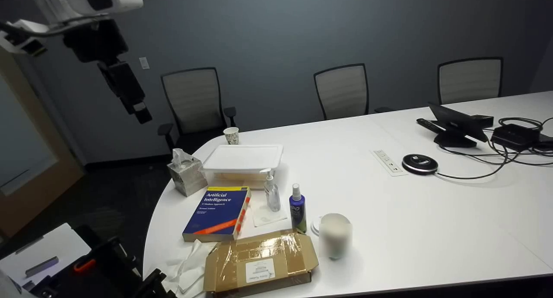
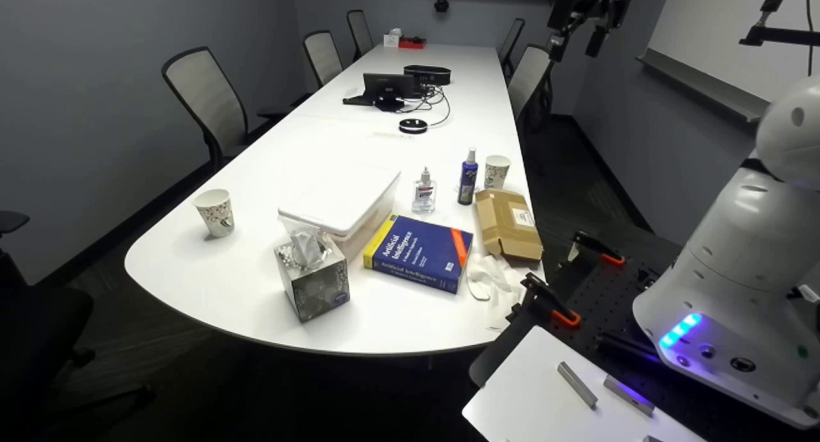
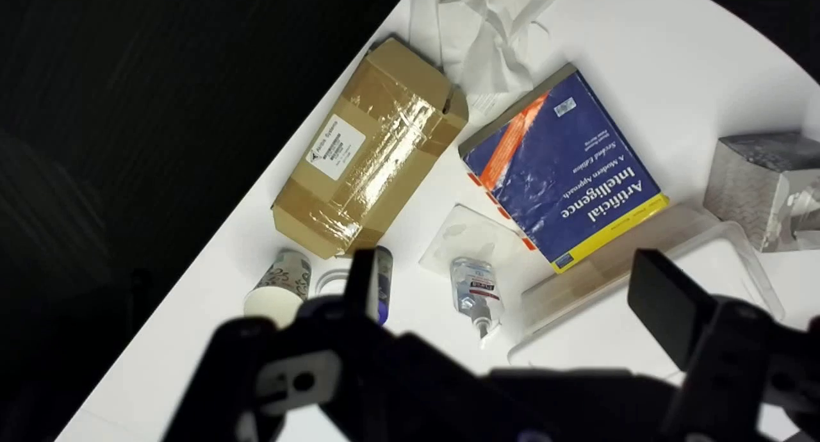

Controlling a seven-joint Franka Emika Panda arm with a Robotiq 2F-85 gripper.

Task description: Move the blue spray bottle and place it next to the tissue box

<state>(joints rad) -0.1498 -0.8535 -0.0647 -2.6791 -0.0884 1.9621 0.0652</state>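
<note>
The blue spray bottle [image 1: 298, 212] stands upright on the white table between the clear pump bottle and a paper cup; it also shows in an exterior view [image 2: 468, 182]. In the wrist view the spray bottle [image 3: 385, 280] is partly hidden behind a finger. The tissue box [image 1: 188, 178], grey patterned with white tissue on top, stands near the table's rounded end, also in an exterior view [image 2: 317, 282] and at the right of the wrist view [image 3: 756, 189]. My gripper [image 2: 576, 48] is high above the table, apart from both. In the wrist view the gripper [image 3: 512, 294] is wide open and empty.
A blue book [image 2: 419, 250], a lidded white container [image 2: 346, 198] and a clear pump bottle [image 2: 424, 192] stand between bottle and tissue box. Paper cups stand beside the spray bottle [image 2: 496, 171] and at the far side [image 2: 216, 212]. Crumpled tissues [image 2: 493, 282] lie near the edge.
</note>
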